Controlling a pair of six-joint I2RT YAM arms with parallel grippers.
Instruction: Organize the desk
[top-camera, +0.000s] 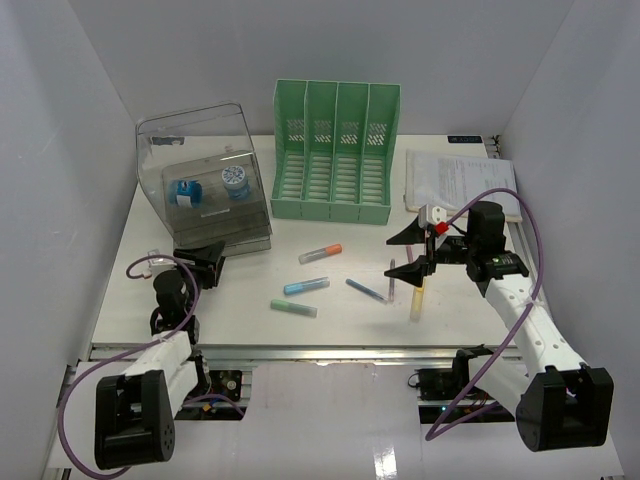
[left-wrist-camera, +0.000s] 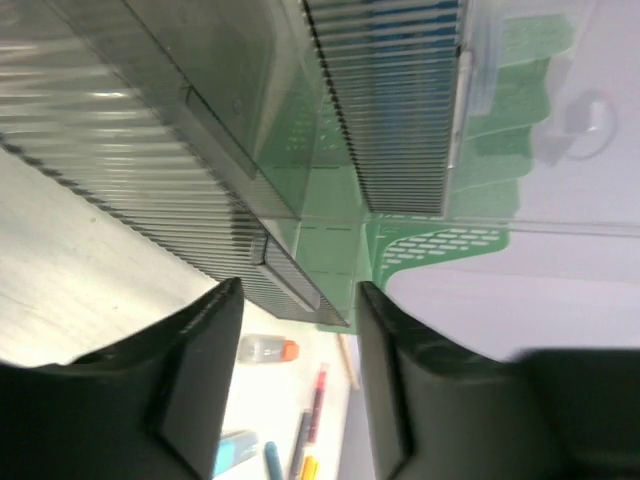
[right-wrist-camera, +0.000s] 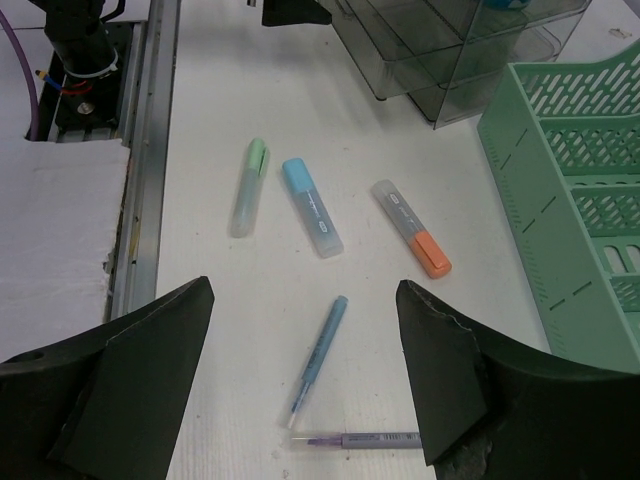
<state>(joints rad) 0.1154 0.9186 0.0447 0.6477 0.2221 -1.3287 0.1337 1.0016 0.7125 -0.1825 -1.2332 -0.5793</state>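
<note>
Smooth white worktop (top-camera: 340, 325) lies flat beneath everything. Left fingers (left-wrist-camera: 190, 370), matte black, parted, empty, at the ribbed clear plastic drawer box (top-camera: 205, 185). Slotted green rack (top-camera: 335, 150). Right fingers (right-wrist-camera: 150, 360) wide, empty, above the slim blue pen (right-wrist-camera: 320, 355).

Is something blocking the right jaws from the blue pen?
Nothing visible does. The right gripper is open with the blue pen showing between its jaws on bare desk; a purple pen lies by its tip.

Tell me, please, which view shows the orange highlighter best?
Right wrist: the orange highlighter lies large, sharp and unobstructed. Top external shows it whole but small; left wrist shows it low, partly blurred.
</note>
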